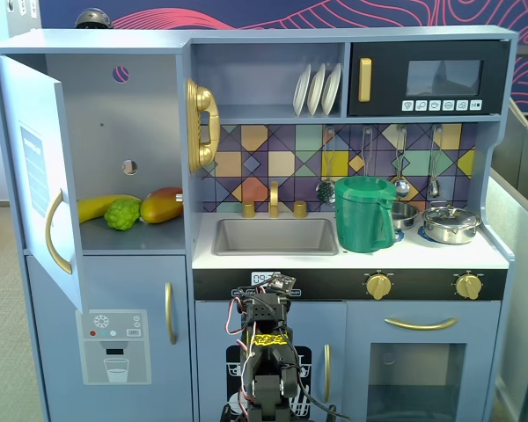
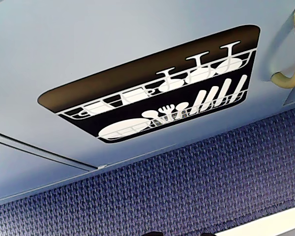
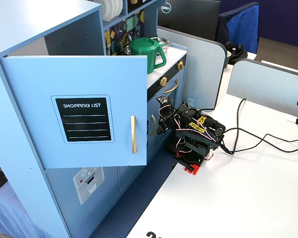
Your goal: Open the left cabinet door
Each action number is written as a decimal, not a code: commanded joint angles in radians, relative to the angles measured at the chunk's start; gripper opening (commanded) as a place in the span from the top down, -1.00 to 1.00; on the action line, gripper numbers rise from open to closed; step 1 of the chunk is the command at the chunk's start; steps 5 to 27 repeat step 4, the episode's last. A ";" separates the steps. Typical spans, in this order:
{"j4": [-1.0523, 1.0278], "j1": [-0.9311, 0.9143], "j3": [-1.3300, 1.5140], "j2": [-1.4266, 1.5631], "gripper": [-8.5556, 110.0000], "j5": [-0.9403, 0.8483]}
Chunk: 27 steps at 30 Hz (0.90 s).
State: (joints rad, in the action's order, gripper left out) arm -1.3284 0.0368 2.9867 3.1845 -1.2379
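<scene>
The left cabinet door (image 3: 74,109) is light blue with a black "SHOPPING LIST" panel and a vertical gold handle (image 3: 133,134). It stands swung wide open; in a fixed view it shows nearly edge-on (image 1: 35,167). The open compartment holds a banana (image 1: 97,207), a green fruit (image 1: 122,214) and a mango (image 1: 161,205). My arm (image 1: 266,352) is folded low in front of the dishwasher door (image 2: 152,98), well right of the open door. My gripper (image 3: 160,128) points mostly down in front of the cabinet. In the wrist view only dark finger tips (image 2: 152,234) show at the bottom edge.
A lower blue door with a water-dispenser picture (image 1: 114,347) is shut. The dishwasher door's gold handle (image 2: 290,54) is close. A green pitcher (image 1: 363,214) stands by the sink (image 1: 275,236). A blue mat (image 2: 187,187) lies below. Cables (image 3: 248,139) cross the white table (image 3: 238,198).
</scene>
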 commanded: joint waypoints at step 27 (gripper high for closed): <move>-0.167 0.009 0.011 -0.006 0.86 0.023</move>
